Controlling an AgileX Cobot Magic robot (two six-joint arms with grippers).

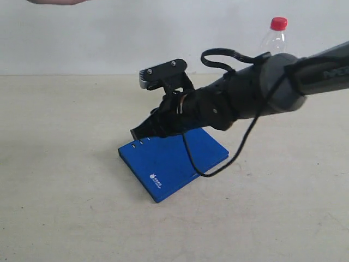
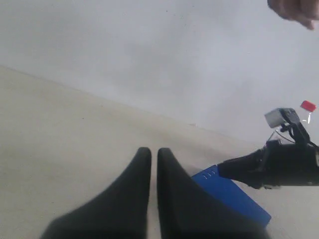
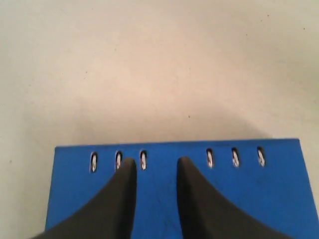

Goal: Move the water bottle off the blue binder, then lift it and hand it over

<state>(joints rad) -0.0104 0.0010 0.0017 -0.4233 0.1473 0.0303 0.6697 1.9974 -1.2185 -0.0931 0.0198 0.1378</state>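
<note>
Your left gripper [image 2: 150, 151] hangs above the bare tabletop [image 1: 60, 164] with its fingers [image 2: 134, 174] drawn together, only a thin slit between them and nothing held.

The blue binder [image 1: 180, 161] lies flat on the tabletop, near the centre. It is turned so that one corner points toward the exterior camera. Its spine edge faces the left rear, and the row of rivets [image 1: 140, 143] runs along that edge. In the right wrist view you can count six of them, in two groups of three. A small white logo [image 1: 155, 177] sits close to the near corner, with a line of tiny white writing beside it that is too small to read.

Your right gripper [image 1: 136, 132] reaches in from the right, across the middle, and hangs low over the spine edge. Its fingers [image 3: 122, 194] are apart and hold nothing, and their tips line up just short of the rivets.

The water bottle [image 1: 275, 37] is off the binder, well apart from it at the right rear. It stands upright, long axis vertical, red cap [image 1: 278, 23] on top. The right arm hides its lower part, label included. Pale lettering on that arm runs off the right edge of the exterior view, so you cannot read it whole.
</note>
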